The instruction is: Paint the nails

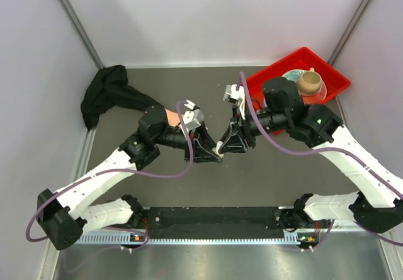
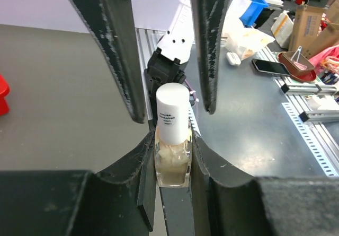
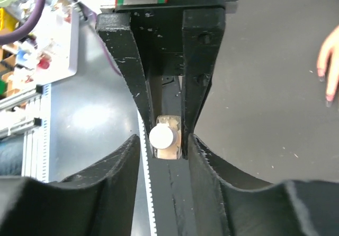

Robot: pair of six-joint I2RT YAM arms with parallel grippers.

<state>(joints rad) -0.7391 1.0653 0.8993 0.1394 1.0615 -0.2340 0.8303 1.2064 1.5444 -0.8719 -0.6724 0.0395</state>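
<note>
your left pincer is clamped on the glass body of the small bottle. your right pincer stands parted either side of its white cap, not yet pinching. take that cap by its round sides; it looks smooth, light and likely to slip. the nails sit well apart on the mannequin hand, which lies on the surface. they are tiny, and the hand probably slides easily.

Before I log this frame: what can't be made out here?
- Mannequin hand: top view, mostly covered by the left arm; right wrist view, cut off at the right edge.
- Nails: right wrist view, too small to judge the paint.
- Bottle label: left wrist view, print too small to read.
</note>
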